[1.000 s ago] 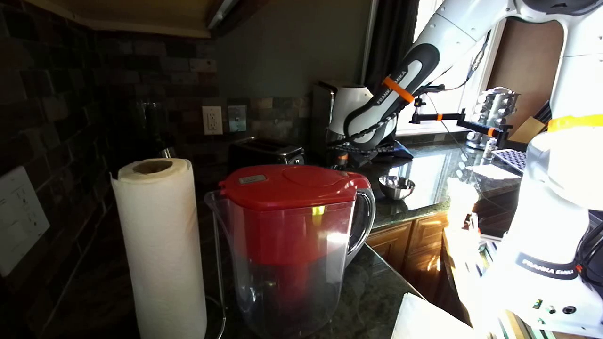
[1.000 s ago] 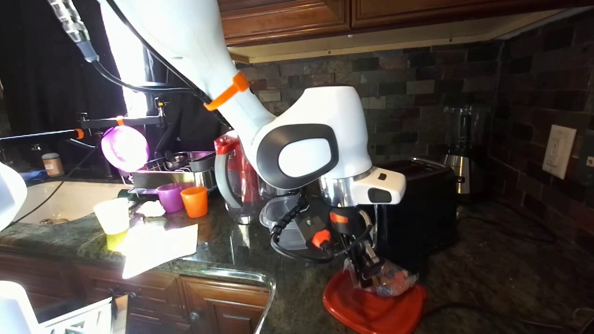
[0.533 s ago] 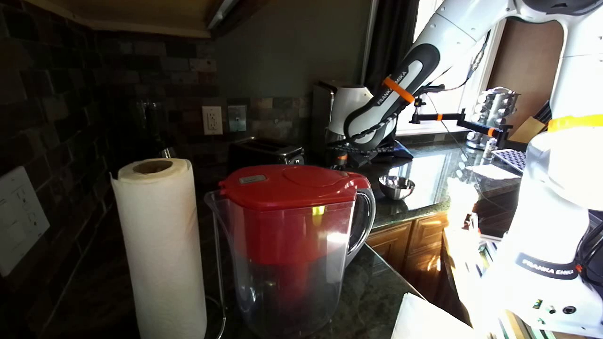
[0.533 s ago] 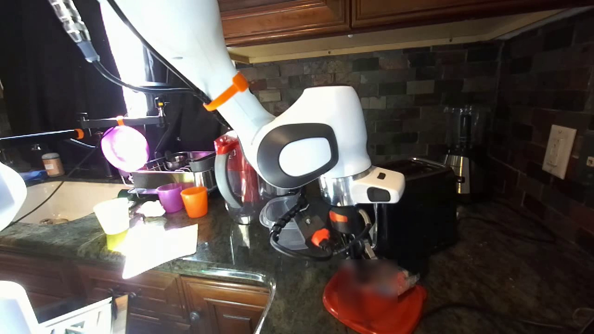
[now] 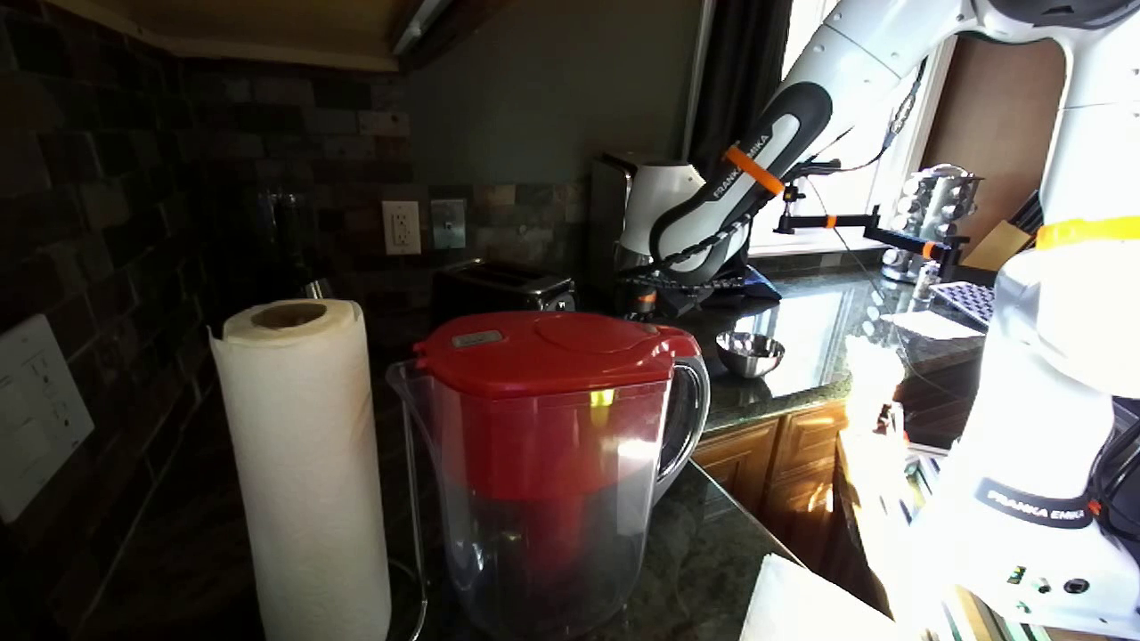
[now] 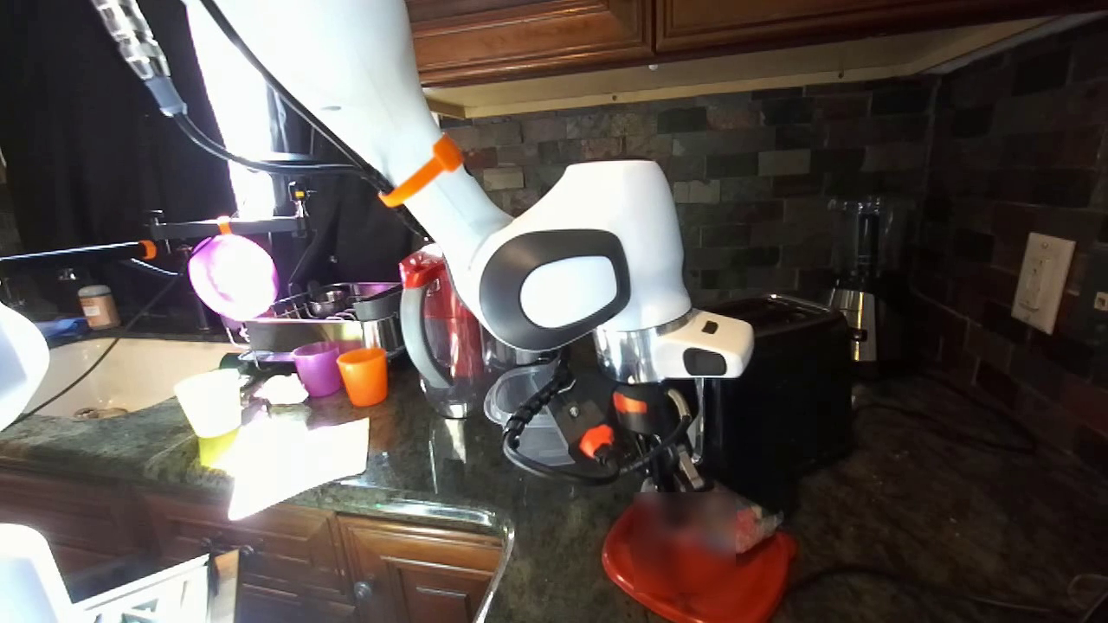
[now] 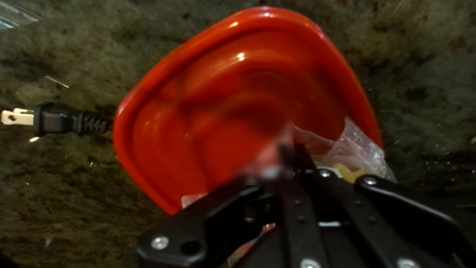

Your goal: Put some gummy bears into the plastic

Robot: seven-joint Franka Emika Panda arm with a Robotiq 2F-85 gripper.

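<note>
A clear bag of gummy bears (image 6: pixel 762 523) lies on a red lid-like tray (image 6: pixel 736 593). In the wrist view, part of the bag (image 7: pixel 364 149) shows at the right of the red tray (image 7: pixel 148 160), with a yellow gummy bear (image 7: pixel 347 173) inside. My gripper (image 6: pixel 688 519) points down into the bag. In the wrist view the gripper (image 7: pixel 288 158) has its links drawn close, but a blurred patch covers the fingertips. I cannot tell whether they grip anything. Clear plastic containers (image 6: pixel 545 446) stand on the counter behind the gripper. In an exterior view the gripper is mostly hidden behind the pitcher (image 5: pixel 543 445).
A black toaster (image 6: pixel 770 398) stands close beside the gripper. A power plug (image 7: pixel 55 121) lies left of the tray. An orange cup (image 6: pixel 363 378) and purple cup (image 6: pixel 318 369) stand near the sink. A steel bowl (image 5: pixel 750 356) and paper towel roll (image 5: pixel 307 481) are on the counter.
My arm has stayed at about the same height. The bag and the red tray have stayed in place. The area around the fingertips has become blurred in an exterior view.
</note>
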